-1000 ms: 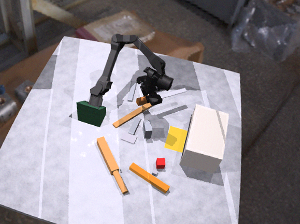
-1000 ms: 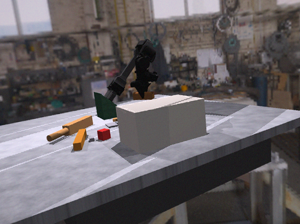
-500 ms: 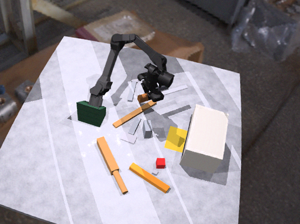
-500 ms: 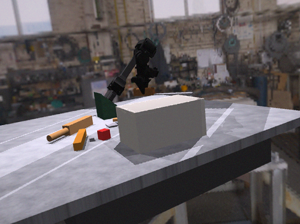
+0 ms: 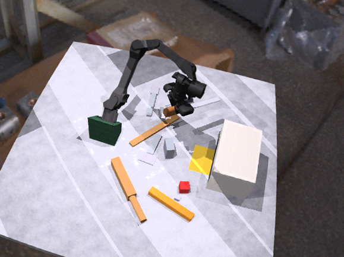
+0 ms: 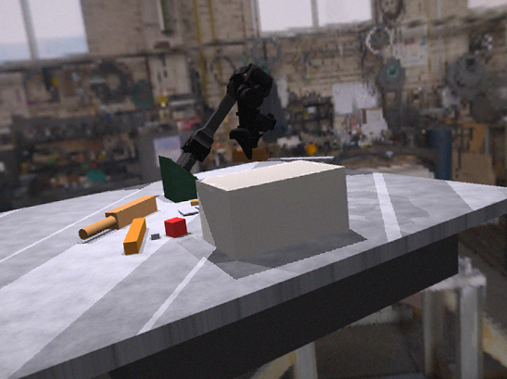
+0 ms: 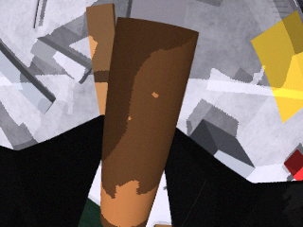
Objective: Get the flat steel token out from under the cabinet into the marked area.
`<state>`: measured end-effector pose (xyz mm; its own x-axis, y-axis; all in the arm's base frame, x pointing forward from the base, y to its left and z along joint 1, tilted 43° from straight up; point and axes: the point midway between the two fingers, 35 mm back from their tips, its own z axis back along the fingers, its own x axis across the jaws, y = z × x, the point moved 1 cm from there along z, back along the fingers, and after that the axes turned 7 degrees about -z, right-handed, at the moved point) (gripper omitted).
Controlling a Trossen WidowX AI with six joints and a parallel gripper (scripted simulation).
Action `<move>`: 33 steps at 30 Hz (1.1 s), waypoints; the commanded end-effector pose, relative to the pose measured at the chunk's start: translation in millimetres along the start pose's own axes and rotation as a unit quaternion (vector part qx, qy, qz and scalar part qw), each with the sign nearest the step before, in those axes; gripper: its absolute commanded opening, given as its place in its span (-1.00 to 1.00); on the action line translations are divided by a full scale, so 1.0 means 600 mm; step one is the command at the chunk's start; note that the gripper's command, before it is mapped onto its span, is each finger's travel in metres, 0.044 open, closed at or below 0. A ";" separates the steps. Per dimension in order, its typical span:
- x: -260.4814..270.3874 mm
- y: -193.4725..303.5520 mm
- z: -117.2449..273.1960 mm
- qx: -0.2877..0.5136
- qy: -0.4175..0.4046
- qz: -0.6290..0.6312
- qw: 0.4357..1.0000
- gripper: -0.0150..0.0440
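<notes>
workshop blurred | gripper [image 5: 179, 110] [image 6: 250, 156] [image 7: 136, 128] clamps orange-brown handle [image 5: 169, 111] [image 6: 258, 153] [image 7: 144, 109] | token unseen, location unclear

red cube [image 5: 183, 186] [image 6: 175, 227], yellow marked area [image 5: 201, 159] [image 7: 283, 71], cream cabinet [image 5: 239, 150] [image 6: 288, 211]

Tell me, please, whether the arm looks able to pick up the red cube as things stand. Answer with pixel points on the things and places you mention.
Probably not yet: the gripper [image 5: 177, 110] [image 6: 250, 154] is shut on an orange-brown handle [image 5: 168, 111] [image 7: 147, 109]. Otherwise, nothing seems to cover the red cube [image 5: 183, 186] [image 6: 175, 227] [image 7: 295, 165] from above.
</notes>
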<state>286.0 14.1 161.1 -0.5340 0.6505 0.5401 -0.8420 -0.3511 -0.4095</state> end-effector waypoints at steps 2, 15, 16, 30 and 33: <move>-0.002 -0.022 0.008 -0.010 0.001 -0.001 1.000 -0.49; -0.005 -0.061 0.009 -0.011 0.002 -0.001 1.000 -0.49; -0.005 -0.064 0.009 -0.011 0.002 -0.001 1.000 -0.49; -0.008 -0.106 0.010 -0.012 0.002 0.000 1.000 -0.49; -0.008 -0.105 0.010 -0.012 0.002 0.005 1.000 -0.49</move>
<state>337.3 31.2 183.5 -0.5396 0.6485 0.5368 -0.8381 -0.3530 -0.4159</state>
